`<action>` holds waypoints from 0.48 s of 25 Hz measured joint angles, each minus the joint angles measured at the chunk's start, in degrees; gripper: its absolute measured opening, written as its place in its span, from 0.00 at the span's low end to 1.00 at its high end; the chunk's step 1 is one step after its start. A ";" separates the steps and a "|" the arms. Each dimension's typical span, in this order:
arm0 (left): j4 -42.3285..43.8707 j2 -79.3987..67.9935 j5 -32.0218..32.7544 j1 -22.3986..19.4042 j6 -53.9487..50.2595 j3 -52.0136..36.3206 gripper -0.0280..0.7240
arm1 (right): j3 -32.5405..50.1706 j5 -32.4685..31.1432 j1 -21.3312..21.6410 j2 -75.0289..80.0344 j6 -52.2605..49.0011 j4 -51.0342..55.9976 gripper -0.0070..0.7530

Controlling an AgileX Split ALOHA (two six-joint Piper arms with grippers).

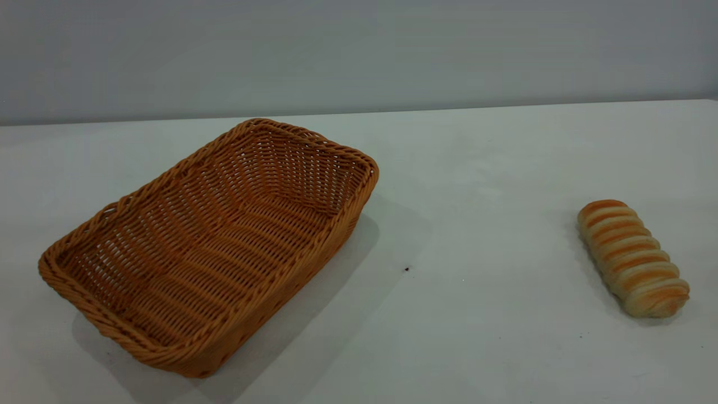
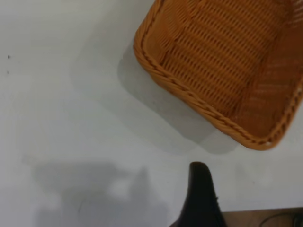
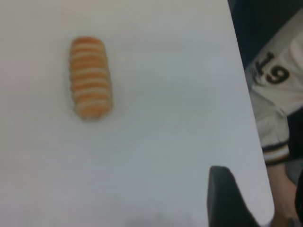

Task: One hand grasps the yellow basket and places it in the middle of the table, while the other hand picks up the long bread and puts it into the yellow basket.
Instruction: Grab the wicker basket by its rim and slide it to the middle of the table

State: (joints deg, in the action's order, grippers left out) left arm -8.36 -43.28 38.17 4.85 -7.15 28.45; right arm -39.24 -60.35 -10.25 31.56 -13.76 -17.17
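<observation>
Exterior view: yellow basket (image 1: 207,247) left, untouched; long bread (image 1: 634,258) right. Left gripper (image 2: 201,198) above table (image 1: 477,185); rim to be gripped squarely. Jaw state cannot be told.

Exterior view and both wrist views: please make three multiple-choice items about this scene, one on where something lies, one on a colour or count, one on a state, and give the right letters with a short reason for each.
1. In the exterior view, where does the long bread lie relative to the yellow basket?
A. inside it
B. on the table, apart from it, to its right
C. leaning on its rim

2. Which colours stripe the long bread?
A. golden-orange and cream
B. green and white
C. plain black

3. What does the yellow basket hold now?
A. the bread
B. two loaves
C. nothing

Answers:
1 B: bare table separates the two things.
2 A: its crosswise ridges alternate these colours in the exterior and right wrist views.
3 C: only the woven floor shows inside it.

Neither gripper touches anything; only one finger of each shows: left, right.
</observation>
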 joint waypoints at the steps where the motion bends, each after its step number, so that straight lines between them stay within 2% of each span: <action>1: -0.10 -2.98 -1.28 0.00 -0.12 0.00 0.83 | -0.71 0.16 0.00 2.06 -0.07 0.05 0.53; 12: -8.54 -28.67 -10.58 0.00 -2.63 1.83 0.83 | -2.75 4.35 0.00 19.83 -0.11 6.26 0.53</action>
State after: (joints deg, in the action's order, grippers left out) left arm -16.90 -71.95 27.59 4.85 -9.78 30.28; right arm -41.99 -56.00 -10.25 51.39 -13.87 -10.90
